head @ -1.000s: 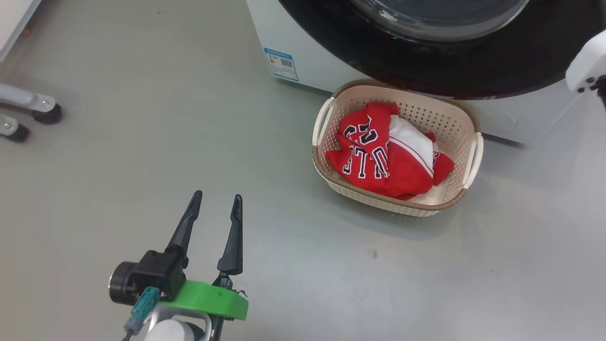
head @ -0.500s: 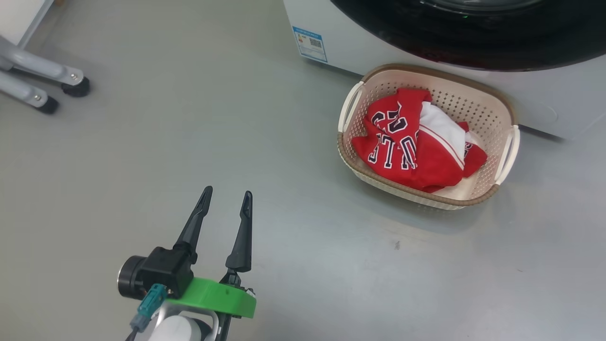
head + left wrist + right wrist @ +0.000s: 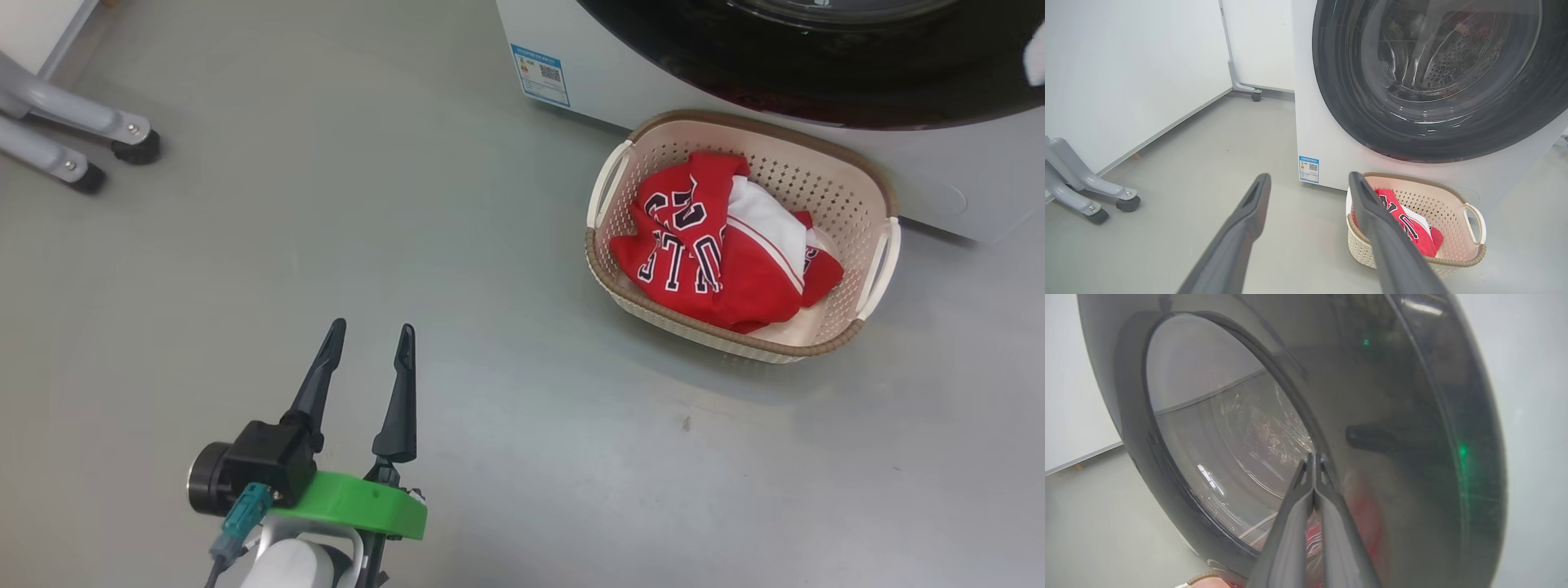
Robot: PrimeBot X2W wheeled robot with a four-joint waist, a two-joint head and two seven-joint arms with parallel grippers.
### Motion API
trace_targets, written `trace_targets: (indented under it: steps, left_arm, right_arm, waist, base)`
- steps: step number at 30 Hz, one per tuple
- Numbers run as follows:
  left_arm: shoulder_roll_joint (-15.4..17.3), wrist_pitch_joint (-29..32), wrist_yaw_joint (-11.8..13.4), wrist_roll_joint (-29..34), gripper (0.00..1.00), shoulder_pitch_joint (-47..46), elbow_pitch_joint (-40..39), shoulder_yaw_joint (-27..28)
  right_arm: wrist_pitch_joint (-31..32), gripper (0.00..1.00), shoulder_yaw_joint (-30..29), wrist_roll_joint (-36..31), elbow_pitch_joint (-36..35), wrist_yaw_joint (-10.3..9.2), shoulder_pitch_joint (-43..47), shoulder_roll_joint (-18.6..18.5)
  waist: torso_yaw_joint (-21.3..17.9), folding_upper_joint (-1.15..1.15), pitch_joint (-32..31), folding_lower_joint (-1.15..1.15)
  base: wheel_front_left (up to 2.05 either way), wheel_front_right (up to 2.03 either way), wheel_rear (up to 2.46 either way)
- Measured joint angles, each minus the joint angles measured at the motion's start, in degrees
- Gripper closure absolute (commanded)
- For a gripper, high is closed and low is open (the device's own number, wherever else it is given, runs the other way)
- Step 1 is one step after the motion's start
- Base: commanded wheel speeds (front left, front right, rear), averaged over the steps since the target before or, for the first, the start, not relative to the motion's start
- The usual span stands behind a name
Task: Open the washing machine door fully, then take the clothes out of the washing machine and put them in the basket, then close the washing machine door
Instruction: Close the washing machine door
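**Item 1: basket** (image 3: 804, 184). Cream perforated plastic with a brown woven-look rim and white side handles. It stands on the grey floor (image 3: 326, 204), just in front of the washing machine (image 3: 596, 77) and below the washing machine door (image 3: 816, 57).
Contents: the clothes (image 3: 710, 253), a crumpled red heap with a white panel and dark, white-edged letters. They lie wholly inside the rim, and a bare strip of the basket's bottom shows at the near right.

**Item 2: washing machine.** White box with a blue label (image 3: 540, 75) low on its front. In the left wrist view the door lies against the front, and a perforated drum (image 3: 1453, 61) shows dimly through the glass. Whether anything lies in the drum cannot be told.

**Item 3: left gripper** (image 3: 371, 328). Fingers apart and holding nothing, it hangs over bare floor well to the basket's left.

**Item 4: right gripper** (image 3: 1316, 456). Fingers pressed together with nothing between them, tips at the inner edge of the door's black rim. Contact cannot be confirmed.

**Hidden or unclear:**
- The head view cuts off the top of the machine and door.
- A red smear on the glossy rim in the right wrist view looks like a reflection, but this is uncertain.
- Grey wheeled legs (image 3: 82, 131) are cut off at the left edge.
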Motion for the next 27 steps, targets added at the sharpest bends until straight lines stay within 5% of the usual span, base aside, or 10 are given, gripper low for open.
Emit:
trace_targets:
  steps: [10,25,27]
  left_arm:
    - [0.0,0.0,0.0,1.9,0.0,-0.1,0.8,1.8]
    - [0.0,0.0,0.0,4.7,0.0,0.0,2.1,2.9]
    - [0.0,0.0,0.0,5.3,0.0,0.0,2.3,2.8]
  right_arm:
    - [-5.6,1.0,0.5,3.0,-1.0,0.46,4.1,4.0]
    - [-12.4,1.0,-1.6,8.5,-4.0,0.53,22.5,8.8]
    - [-12.9,0.78,-2.1,9.1,-4.7,0.53,25.0,9.3]
  waist:
    - [-2.6,0.0,-1.5,0.0]
    - [-8.6,0.0,-5.5,0.0]
    - [-9.5,0.0,-6.1,0.0]
  base:
    - [0.0,0.0,0.0]
    - [0.0,0.0,0.0]
    - [0.0,0.0,0.0]
